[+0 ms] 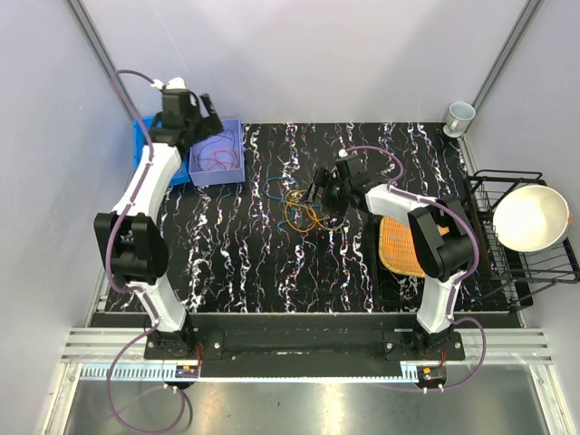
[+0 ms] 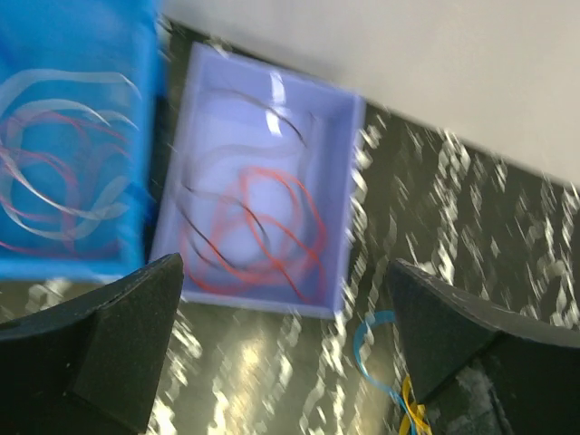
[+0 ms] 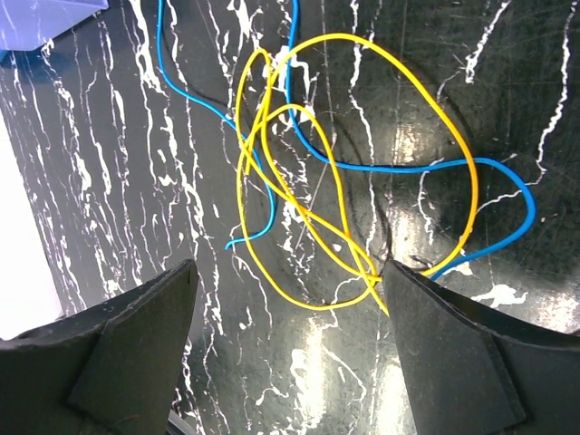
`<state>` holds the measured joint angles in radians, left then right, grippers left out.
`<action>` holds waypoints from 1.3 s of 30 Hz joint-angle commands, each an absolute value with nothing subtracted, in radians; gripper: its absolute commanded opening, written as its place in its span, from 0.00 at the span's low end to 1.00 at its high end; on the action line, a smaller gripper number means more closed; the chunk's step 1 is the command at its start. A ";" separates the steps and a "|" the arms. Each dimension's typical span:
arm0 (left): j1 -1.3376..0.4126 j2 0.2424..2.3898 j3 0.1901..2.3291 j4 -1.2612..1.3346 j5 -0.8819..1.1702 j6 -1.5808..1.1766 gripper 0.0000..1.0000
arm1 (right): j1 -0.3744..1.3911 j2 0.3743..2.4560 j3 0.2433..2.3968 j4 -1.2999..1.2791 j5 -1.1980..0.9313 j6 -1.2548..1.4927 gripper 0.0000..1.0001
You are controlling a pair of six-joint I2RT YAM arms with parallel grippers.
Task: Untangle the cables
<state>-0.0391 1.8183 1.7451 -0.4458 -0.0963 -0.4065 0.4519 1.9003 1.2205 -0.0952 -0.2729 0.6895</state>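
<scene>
Left wrist: lilac tray [image 2: 227,127] holds red cable [image 2: 313,231], blue bin [image 2: 145,136] whitish cables [image 2: 68,80]; right wrist shows yellow cable [image 3: 444,109] crossing blue cable [image 3: 408,169]; left gripper [image 2: 285,299], right gripper [image 3: 290,290] spread, empty

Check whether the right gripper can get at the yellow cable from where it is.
Probably yes: the right gripper hangs open right above the yellow cable with nothing between them, though the blue cable crosses through its loops.

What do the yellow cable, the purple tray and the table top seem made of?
Yellow cable: probably plastic-coated wire; smooth, bends in loose loops. Purple tray: likely hard plastic; even colour, thin straight walls. Table top: glossy black, white marble-like veins, reflections; stone or laminate, cannot tell.
</scene>
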 commanded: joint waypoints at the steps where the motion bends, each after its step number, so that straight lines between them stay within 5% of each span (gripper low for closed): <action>1: -0.132 1.737 1.622 -0.373 -0.132 -0.436 0.95 | 0.445 1.852 1.193 -0.041 -0.247 0.680 0.89; 17: -0.365 1.747 1.310 -0.354 -0.064 -0.474 0.85 | 0.425 1.821 1.144 -0.009 -0.232 0.696 0.89; 39: -0.419 2.072 1.552 -0.399 -0.144 -0.653 0.69 | 0.422 1.842 1.146 0.023 -0.244 0.696 0.89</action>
<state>-0.4206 2.0388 1.4723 -0.4026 -0.1032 -0.6182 0.4278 1.8637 1.1439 -0.0204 -0.2474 0.6907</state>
